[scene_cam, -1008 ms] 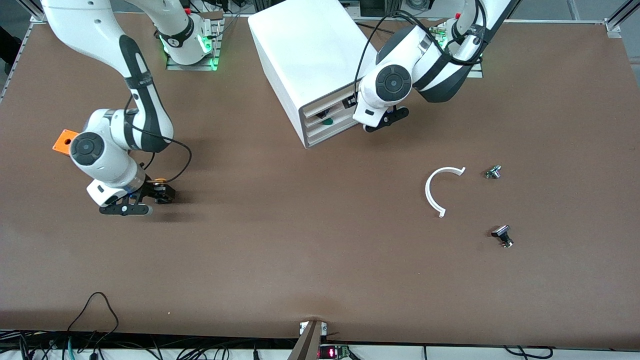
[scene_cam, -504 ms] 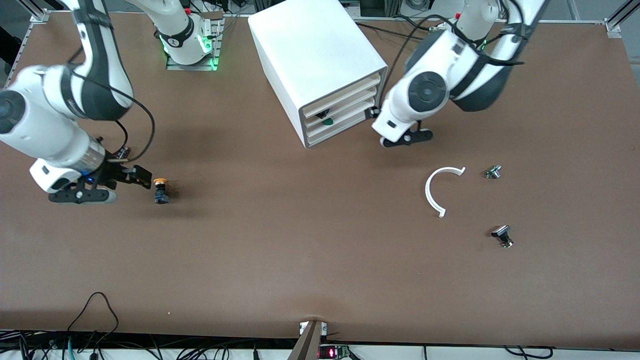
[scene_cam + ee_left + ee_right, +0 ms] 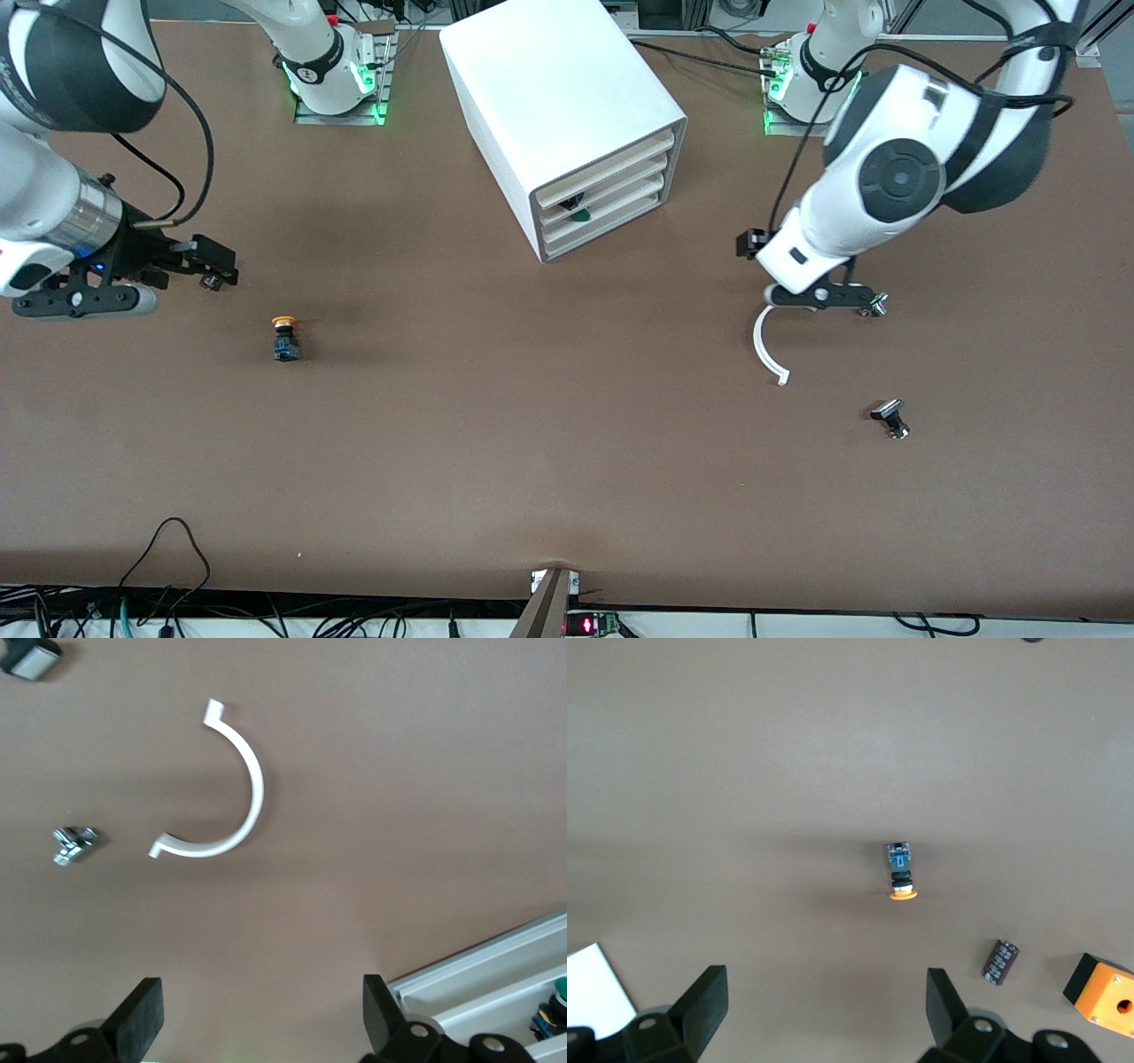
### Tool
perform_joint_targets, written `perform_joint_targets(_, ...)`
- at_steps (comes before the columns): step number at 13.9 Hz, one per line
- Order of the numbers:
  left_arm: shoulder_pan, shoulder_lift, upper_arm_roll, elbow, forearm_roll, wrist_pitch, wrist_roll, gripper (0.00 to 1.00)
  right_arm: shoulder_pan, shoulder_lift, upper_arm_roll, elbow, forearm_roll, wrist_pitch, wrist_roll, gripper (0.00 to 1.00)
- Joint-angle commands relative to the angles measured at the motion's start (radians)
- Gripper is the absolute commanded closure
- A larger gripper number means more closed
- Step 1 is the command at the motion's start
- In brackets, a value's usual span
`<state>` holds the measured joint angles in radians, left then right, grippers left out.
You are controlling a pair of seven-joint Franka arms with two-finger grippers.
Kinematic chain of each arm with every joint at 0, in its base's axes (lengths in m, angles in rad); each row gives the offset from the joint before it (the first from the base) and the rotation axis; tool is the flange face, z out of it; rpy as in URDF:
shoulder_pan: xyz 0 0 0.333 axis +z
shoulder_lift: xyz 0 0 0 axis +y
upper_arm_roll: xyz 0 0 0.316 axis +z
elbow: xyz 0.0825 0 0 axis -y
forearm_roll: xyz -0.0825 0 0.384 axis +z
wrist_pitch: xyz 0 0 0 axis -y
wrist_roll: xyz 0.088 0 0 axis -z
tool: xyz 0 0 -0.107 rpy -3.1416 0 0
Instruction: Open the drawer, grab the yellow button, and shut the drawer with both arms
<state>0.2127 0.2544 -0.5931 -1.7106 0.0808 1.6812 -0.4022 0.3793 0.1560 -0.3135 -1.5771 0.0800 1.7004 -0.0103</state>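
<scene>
The button (image 3: 285, 338), orange-yellow cap on a black and blue body, rests alone on the table toward the right arm's end; it also shows in the right wrist view (image 3: 900, 873). My right gripper (image 3: 208, 268) is open and empty, up in the air, off to the side of the button (image 3: 827, 1019). The white cabinet (image 3: 549, 80) has its top drawer (image 3: 611, 158) pushed in flush. My left gripper (image 3: 753, 243) is open and empty (image 3: 263, 1019), over the table between the cabinet and a white arc.
A white C-shaped arc (image 3: 769, 341) (image 3: 226, 788), a small silver part (image 3: 73, 843) and a black-capped silver part (image 3: 889, 416) lie toward the left arm's end. A dark cylinder (image 3: 1001, 961) and an orange cube with a hole (image 3: 1103, 994) lie near the button.
My right gripper let go of the button, rose and drew away toward the right arm's end. My left gripper left the cabinet's front and swung out over the white arc.
</scene>
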Motion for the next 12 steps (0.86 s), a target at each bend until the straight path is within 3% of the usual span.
perform_joint_targets(1, 0.057, -0.004, -0.010, 0.064, 0.022, -0.037, 0.113, 0.01, -0.008, -0.026, 0.037, 0.073, -0.044, -0.098, 0.009, 0.01)
perform_joint_targets(2, 0.059, -0.003, -0.005, 0.109, 0.022, -0.064, 0.123, 0.01, -0.051, -0.027, 0.075, 0.110, -0.054, -0.152, 0.054, 0.01)
perform_joint_targets(5, 0.092, 0.003, 0.006, 0.233, 0.077, -0.153, 0.259, 0.01, -0.204, -0.065, 0.268, 0.126, -0.085, -0.196, 0.153, 0.01)
perform_joint_targets(7, 0.093, -0.012, 0.056, 0.241, 0.074, -0.149, 0.396, 0.01, -0.307, -0.088, 0.359, 0.124, -0.083, -0.205, 0.151, 0.01)
perform_joint_targets(9, 0.027, -0.076, 0.178, 0.202, 0.056, -0.115, 0.418, 0.01, -0.358, -0.116, 0.392, 0.120, -0.083, -0.232, 0.141, 0.01)
perform_joint_targets(12, -0.099, -0.201, 0.400, 0.037, -0.045, 0.058, 0.424, 0.01, -0.367, -0.153, 0.401, 0.117, -0.078, -0.269, 0.139, 0.01)
